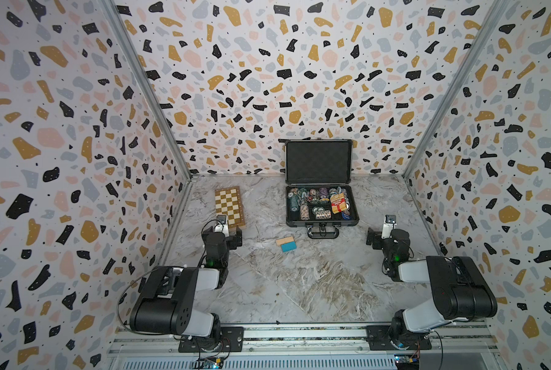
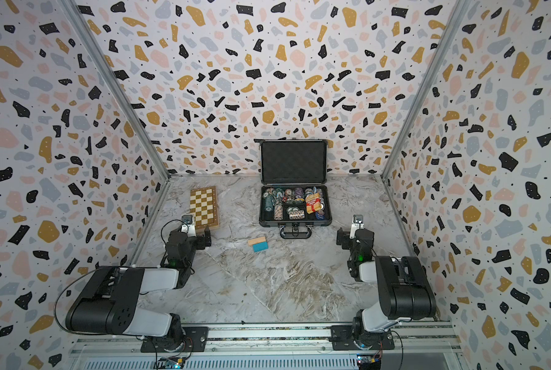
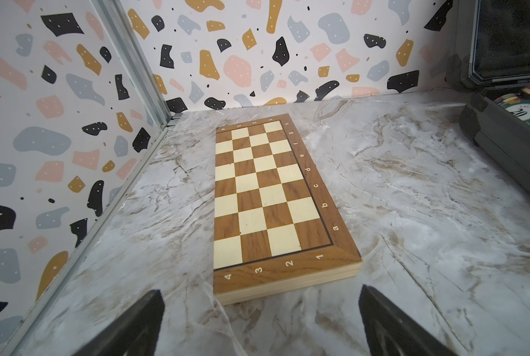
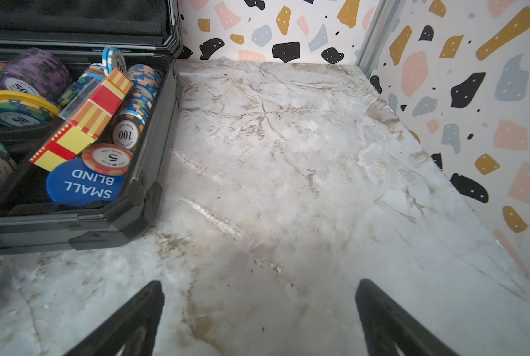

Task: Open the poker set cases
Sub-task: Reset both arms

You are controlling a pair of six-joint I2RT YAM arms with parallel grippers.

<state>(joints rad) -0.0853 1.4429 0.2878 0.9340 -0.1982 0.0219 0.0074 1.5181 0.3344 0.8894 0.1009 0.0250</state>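
Top views: 2 arms (image 1: 171, 304) (image 1: 460, 294) folded low, left tool (image 1: 222, 236), right tool (image 1: 388, 237) seemingly spread.

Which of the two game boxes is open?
The grey poker case: lid upright, chips showing. The wooden chess box lies flat and shut.

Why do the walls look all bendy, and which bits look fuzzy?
Both top views: the wide lens splays the walls outward. Left wrist view: chessboard sharp, poker case at the edge hazy. Right wrist view: fingers are dark blurs, table washed pale by light.
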